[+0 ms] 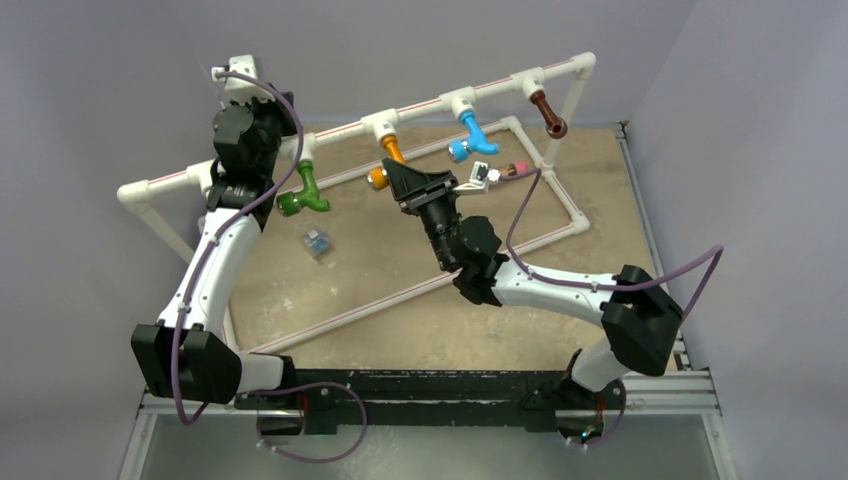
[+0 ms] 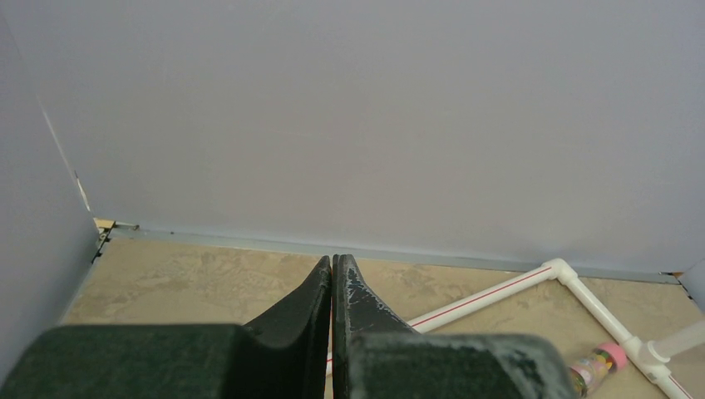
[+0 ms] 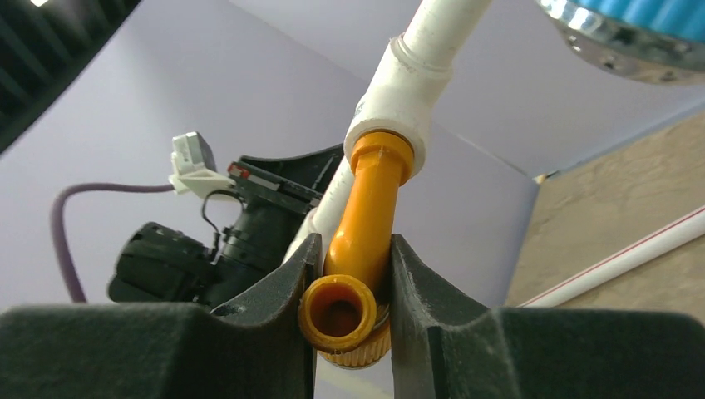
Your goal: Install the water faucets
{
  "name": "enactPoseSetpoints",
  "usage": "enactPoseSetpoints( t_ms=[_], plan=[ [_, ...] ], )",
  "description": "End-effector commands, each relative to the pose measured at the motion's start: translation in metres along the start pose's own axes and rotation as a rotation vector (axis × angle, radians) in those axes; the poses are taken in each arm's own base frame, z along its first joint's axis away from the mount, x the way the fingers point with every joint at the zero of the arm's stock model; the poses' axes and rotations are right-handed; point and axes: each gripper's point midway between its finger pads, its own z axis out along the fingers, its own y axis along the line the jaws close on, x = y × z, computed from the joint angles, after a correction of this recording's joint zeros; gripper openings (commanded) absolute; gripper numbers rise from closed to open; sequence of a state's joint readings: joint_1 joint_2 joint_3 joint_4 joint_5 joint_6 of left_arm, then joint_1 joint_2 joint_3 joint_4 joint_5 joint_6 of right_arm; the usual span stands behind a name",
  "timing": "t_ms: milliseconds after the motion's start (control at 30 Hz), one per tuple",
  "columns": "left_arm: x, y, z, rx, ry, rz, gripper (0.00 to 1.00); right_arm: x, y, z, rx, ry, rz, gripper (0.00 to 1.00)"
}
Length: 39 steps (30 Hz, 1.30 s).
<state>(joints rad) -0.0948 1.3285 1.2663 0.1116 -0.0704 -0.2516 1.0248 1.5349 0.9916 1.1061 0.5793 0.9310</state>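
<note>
Four faucets hang from tee joints on the raised white pipe rail (image 1: 420, 108): green (image 1: 303, 190), orange (image 1: 383, 166), blue (image 1: 470, 137) and brown (image 1: 547, 112). My right gripper (image 1: 393, 175) is shut on the orange faucet (image 3: 359, 266). Its fingers press both sides of the faucet just behind the round nozzle, and the faucet's top sits in a white tee (image 3: 401, 96). My left gripper (image 1: 268, 125) is raised by the rail's left part, above the green faucet. It is shut and empty (image 2: 332, 264) and faces the back wall.
A small clear cylinder with a pink end (image 1: 512, 168) lies near the floor pipe, also in the left wrist view (image 2: 599, 359). A small clear piece (image 1: 317, 241) lies on the tan board. White floor pipes (image 1: 560, 215) frame the board. Grey walls stand close behind and to the sides.
</note>
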Motion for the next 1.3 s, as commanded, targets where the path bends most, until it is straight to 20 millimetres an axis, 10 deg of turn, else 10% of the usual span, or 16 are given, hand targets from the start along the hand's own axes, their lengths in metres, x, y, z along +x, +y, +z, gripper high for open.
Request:
enactPoseSetpoints(
  t_ms=[0, 167, 600, 1267],
  plan=[
    [0.127, 0.024, -0.013, -0.067, 0.388, 0.016, 0.00, -0.042, 0.116, -0.028, -0.331, 0.032, 0.438, 0.00],
    [0.127, 0.024, -0.012, -0.067, 0.388, 0.016, 0.00, -0.053, 0.125, -0.034, -0.357, 0.059, 0.541, 0.06],
    [0.128, 0.025, -0.012, -0.068, 0.391, 0.019, 0.00, -0.047, 0.110, -0.037, -0.296, 0.109, 0.448, 0.61],
    [0.130, 0.025, -0.012, -0.070, 0.396, 0.018, 0.00, -0.048, 0.071, -0.066, -0.183, 0.223, -0.120, 0.76]
  ],
)
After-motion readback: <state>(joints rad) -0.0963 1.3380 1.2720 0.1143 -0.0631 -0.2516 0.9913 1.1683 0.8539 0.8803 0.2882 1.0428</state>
